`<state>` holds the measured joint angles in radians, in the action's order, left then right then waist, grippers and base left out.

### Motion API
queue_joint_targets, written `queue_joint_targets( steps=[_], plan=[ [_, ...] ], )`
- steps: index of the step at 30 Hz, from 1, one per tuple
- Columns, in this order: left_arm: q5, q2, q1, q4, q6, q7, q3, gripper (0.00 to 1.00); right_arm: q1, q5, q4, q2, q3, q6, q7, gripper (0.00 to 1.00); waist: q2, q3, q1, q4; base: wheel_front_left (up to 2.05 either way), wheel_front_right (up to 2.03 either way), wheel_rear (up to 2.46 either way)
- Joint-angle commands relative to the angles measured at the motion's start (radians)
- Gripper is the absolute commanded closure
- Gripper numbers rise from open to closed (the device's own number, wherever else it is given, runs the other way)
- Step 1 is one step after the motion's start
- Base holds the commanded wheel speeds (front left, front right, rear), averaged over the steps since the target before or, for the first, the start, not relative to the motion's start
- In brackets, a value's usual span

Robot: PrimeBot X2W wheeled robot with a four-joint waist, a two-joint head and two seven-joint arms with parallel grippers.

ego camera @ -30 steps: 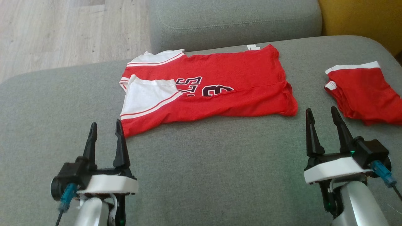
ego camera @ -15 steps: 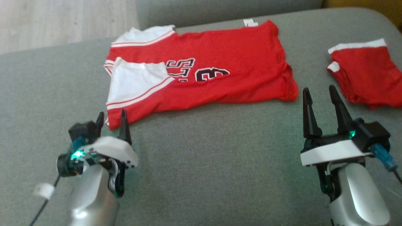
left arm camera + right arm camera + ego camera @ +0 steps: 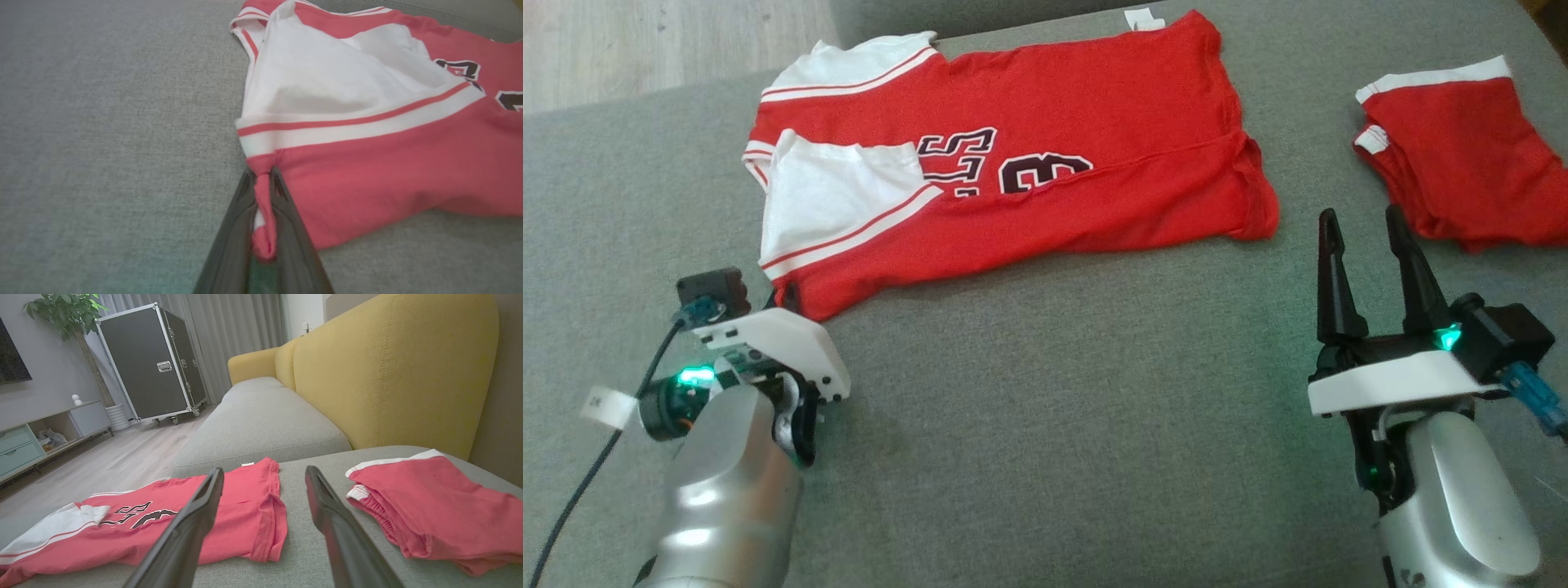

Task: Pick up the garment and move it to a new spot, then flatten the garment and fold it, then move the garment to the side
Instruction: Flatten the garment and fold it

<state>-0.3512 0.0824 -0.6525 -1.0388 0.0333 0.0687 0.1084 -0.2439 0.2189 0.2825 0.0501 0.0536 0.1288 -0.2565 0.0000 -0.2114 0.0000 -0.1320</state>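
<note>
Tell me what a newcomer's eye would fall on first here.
The red jersey with white sleeves, spread across the grey sofa cushion, grabs the eye first. The left gripper has its near corner pinched between its fingers, while folded red shorts lie at right beyond the open right gripper.

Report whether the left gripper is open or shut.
Shut on the jersey: the left gripper has its fingers pinching a bunched red corner.

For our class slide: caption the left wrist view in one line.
Left tool pinches a corner of the red jersey on the grey cushion.
</note>
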Motion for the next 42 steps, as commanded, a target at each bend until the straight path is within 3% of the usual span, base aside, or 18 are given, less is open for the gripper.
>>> queue_joint_targets(
  steps=[1,7,14,23,29,34,35,36,37,42],
  plan=[
    [0.002,0.017,0.025,-0.022,-0.010,-0.002,-0.001,1.00,-0.037,0.001,-0.028,0.000,0.012,0.002,-0.005,0.00,0.0000,0.006,0.0000,0.006,0.00,0.00,0.00],
    [0.008,0.017,0.003,0.020,-0.026,-0.138,0.007,1.00,-0.051,-0.032,0.011,0.000,0.007,0.002,-0.005,0.00,0.0000,0.016,0.0000,0.033,0.00,0.00,0.00],
    [0.044,0.001,-0.025,0.134,-0.073,-0.307,0.057,1.00,-0.159,-0.109,0.203,0.000,-0.063,0.002,0.058,0.00,0.0000,0.027,0.0000,0.085,0.00,0.00,0.00],
    [0.051,-0.020,-0.002,0.286,-0.097,-0.329,0.100,1.00,-0.346,-0.132,0.498,0.000,-0.174,0.002,0.236,0.00,0.0000,0.012,0.0000,0.135,0.00,0.00,0.00],
    [0.057,-0.025,0.012,0.338,-0.092,-0.330,0.124,1.00,-0.444,-0.188,0.691,0.000,-0.250,0.002,0.307,0.00,0.0000,-0.008,0.0000,0.156,0.00,0.00,0.00],
    [0.061,-0.027,0.017,0.358,-0.084,-0.330,0.134,1.00,-0.509,-0.254,0.829,0.000,-0.243,0.002,0.330,0.00,0.0000,-0.021,0.0000,0.170,0.00,0.00,0.00],
    [0.060,-0.027,0.019,0.358,-0.083,-0.330,0.134,1.00,-0.517,-0.269,0.843,0.000,-0.238,0.002,0.331,0.09,0.0000,-0.021,0.0000,0.172,0.00,0.00,0.00],
    [0.059,-0.027,0.019,0.355,-0.082,-0.330,0.134,1.00,-0.523,-0.286,0.854,0.000,-0.237,0.002,0.329,0.67,0.0000,-0.022,0.0000,0.173,0.00,0.00,0.00],
    [0.059,-0.027,0.020,0.352,-0.082,-0.330,0.135,1.00,-0.528,-0.299,0.862,0.000,-0.237,0.002,0.326,1.00,0.0000,-0.022,0.0000,0.175,0.00,0.00,0.00],
    [0.052,-0.022,0.029,0.322,-0.080,-0.330,0.132,1.00,-0.535,-0.371,0.876,0.010,-0.243,0.002,0.289,1.00,0.0000,-0.004,0.0000,0.179,0.00,0.00,0.00]
  ],
)
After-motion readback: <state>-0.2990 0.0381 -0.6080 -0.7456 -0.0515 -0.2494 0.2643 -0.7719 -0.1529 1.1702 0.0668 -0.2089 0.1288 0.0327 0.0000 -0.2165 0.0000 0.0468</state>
